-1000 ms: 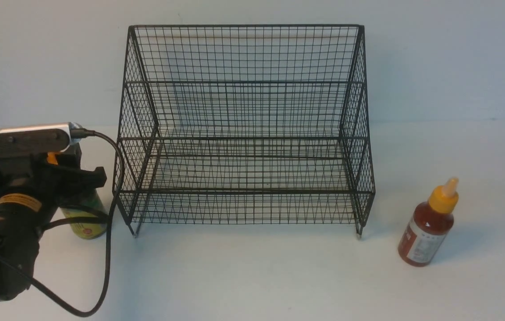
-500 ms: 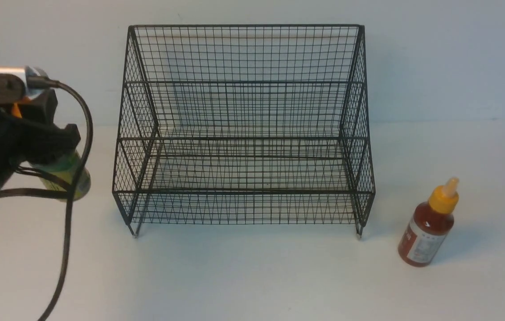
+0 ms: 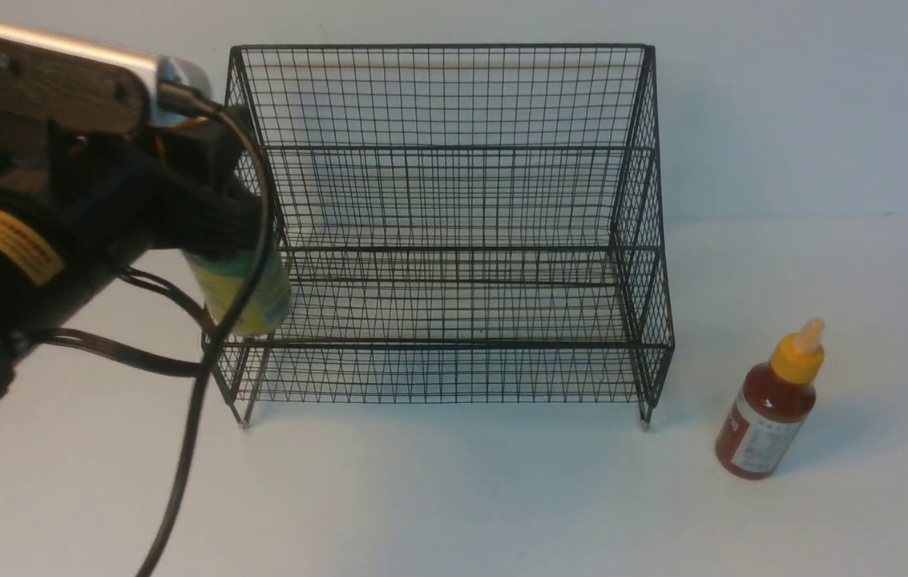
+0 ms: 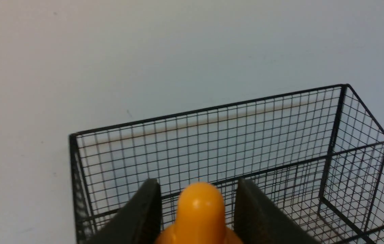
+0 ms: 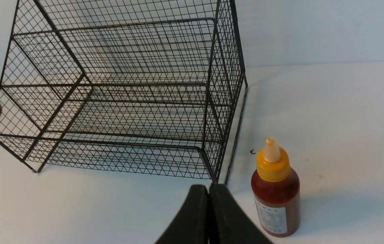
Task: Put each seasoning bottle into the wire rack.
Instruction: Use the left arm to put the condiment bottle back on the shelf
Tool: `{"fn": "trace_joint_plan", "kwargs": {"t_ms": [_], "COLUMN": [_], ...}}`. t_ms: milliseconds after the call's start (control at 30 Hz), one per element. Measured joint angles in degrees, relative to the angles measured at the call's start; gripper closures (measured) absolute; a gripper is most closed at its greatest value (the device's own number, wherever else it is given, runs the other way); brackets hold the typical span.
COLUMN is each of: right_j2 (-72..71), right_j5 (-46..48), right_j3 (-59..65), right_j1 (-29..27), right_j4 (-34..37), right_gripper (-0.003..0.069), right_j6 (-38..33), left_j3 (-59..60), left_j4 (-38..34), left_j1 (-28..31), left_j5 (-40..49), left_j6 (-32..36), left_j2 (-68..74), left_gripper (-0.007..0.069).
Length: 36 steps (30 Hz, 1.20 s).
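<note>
wire rack: black mesh, stepped tiers, back-centre of white table | left gripper: jaws pinching green-yellow-label bottle, aloft at rack's front-left corner; rounded orange cap between them, upper body hidden | red-sauce bottle: upright, pointed nozzle, near table's right edge | right gripper: jaws pressed together, empty

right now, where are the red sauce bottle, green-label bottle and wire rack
red sauce bottle (image 3: 776, 398), front view, body
green-label bottle (image 3: 268, 298), front view, label
wire rack (image 3: 441, 96), front view, back mesh
</note>
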Motion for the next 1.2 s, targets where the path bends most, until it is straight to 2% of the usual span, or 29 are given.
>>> {"fn": "trace_joint_plan", "kwargs": {"t_ms": [233,333,933,1033,1133,1167,1200], "right_j2": [0.0,0.0,0.85,1.04,1.04,1.04,1.04], "right_j5": [0.98,0.98,1.03,-1.11,-8.2,-8.8,-14.31], "right_j3": [0.0,0.0,0.0,0.0,0.0,0.0,0.0], "right_j1": [0.0,0.0,0.0,0.0,0.0,0.0,0.0], "right_j4": [1.16,1.51,1.73,1.68,2.04,2.04,2.14], "right_gripper": [0.0673,0.0673,0.0673,0.0673,0.0673,0.0673,0.0673], "right_j6": [-0.11,-0.54,-2.26,-7.58,-11.75,-11.75,-12.95], "left_j3": [-0.96,-1.1,-1.47,-1.55,-1.55,-1.55,-1.6], "left_j4": [0.11,0.11,0.16,0.16,-0.32,-0.32,-0.9], "left_j1": [-0.22,-0.22,-0.22,-0.22,-0.22,-0.22,-0.22], "left_j5": [-8.55,-9.14,-4.44,-4.42,-3.59,-3.46,-1.52], "left_j6": [-0.29,-0.63,-1.32,-1.53,-1.53,-1.53,-1.53], "left_j2": [10.57,12.05,19.47,19.73,19.73,19.73,19.58], "left_gripper": [0.0367,0.0367,0.0367,0.0339,0.0253,0.0247,0.0205]}}
